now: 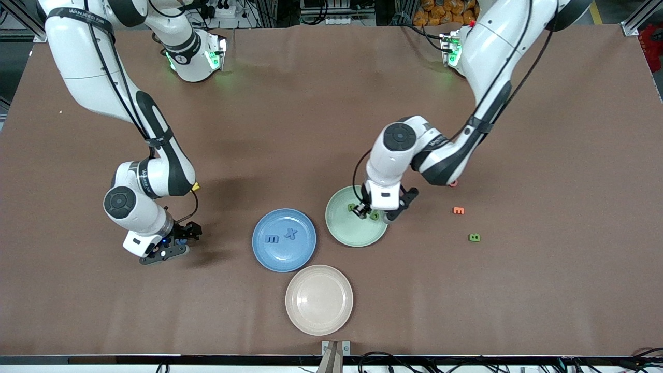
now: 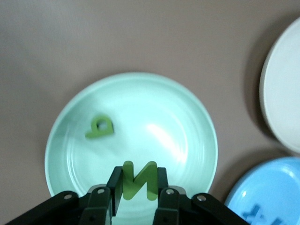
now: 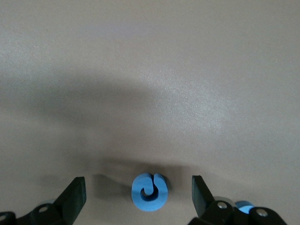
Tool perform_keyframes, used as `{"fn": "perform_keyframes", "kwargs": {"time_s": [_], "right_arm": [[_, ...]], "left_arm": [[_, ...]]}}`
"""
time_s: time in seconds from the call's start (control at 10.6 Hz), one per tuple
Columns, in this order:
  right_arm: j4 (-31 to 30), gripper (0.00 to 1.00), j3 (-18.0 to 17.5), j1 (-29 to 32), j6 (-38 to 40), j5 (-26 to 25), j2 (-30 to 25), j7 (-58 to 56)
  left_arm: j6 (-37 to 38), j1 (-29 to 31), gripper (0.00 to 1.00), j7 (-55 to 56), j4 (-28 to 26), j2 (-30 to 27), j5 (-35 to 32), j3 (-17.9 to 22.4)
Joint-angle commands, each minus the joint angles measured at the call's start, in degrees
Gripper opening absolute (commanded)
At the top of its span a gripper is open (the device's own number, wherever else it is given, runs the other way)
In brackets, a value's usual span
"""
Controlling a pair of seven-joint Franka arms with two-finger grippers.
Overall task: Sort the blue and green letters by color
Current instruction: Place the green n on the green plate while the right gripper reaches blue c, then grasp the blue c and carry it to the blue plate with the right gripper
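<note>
My left gripper [image 1: 366, 211] hangs low over the pale green plate [image 1: 352, 234], shut on an upright green letter N [image 2: 138, 180]. Another green letter [image 2: 100, 127] lies flat in that plate [image 2: 178, 117]. Two blue letters [image 1: 272, 239] [image 1: 291, 234] lie in the blue plate [image 1: 290, 260]. A green letter B [image 1: 474, 237] sits on the table toward the left arm's end. My right gripper [image 1: 178, 243] is down at the table toward the right arm's end, open. A round blue letter [image 3: 149, 191] lies between its fingers [image 3: 75, 199], touching neither.
A beige plate [image 1: 319, 299] stands nearest the front camera, beside the blue plate. An orange letter [image 1: 458, 210] and a pink one [image 1: 453, 183] lie near the green B. A yellow letter [image 1: 196, 186] shows beside the right forearm.
</note>
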State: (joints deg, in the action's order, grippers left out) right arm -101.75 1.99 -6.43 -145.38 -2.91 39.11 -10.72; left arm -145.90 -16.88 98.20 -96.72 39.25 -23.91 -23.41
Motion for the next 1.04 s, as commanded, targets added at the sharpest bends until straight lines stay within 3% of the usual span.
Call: {"fn": "perform_keyframes", "kwargs": {"time_s": [0.0, 0.28, 0.47, 0.57, 0.76, 0.95], "right_arm": [[-5.55, 1.00, -1.11, 1.68, -2.79, 1.06, -3.51, -1.41], [-8.36, 1.00, -1.11, 2.13, -6.84, 1.06, -3.69, -1.41], [-8.55, 1.00, -1.20, 2.30, -6.76, 1.06, -3.96, -1.41], [-8.55, 0.95, -1.20, 2.30, -6.67, 1.06, -3.96, -1.41], [-8.46, 0.32, -1.28, 2.39, -6.23, 1.15, -3.96, -1.06], [-8.20, 0.25, -1.46, 2.48, -6.84, 1.24, -3.52, -0.89]], "left_arm": [[1.59, -7.71, 1.00, 3.92, 1.97, 0.39, -2.54, 7.30], [3.51, -6.34, 1.00, 3.67, 1.88, -0.49, -2.28, 8.56], [4.57, -2.22, 1.00, 2.44, 1.71, -0.14, -2.81, 9.00], [4.66, 1.11, 1.00, -0.61, 1.53, -0.31, -2.90, 8.91], [9.55, 6.13, 1.00, -11.74, 1.70, -1.36, -1.94, 8.39], [10.64, 9.48, 1.00, -19.77, 1.53, -1.72, -0.36, 8.30]]}}
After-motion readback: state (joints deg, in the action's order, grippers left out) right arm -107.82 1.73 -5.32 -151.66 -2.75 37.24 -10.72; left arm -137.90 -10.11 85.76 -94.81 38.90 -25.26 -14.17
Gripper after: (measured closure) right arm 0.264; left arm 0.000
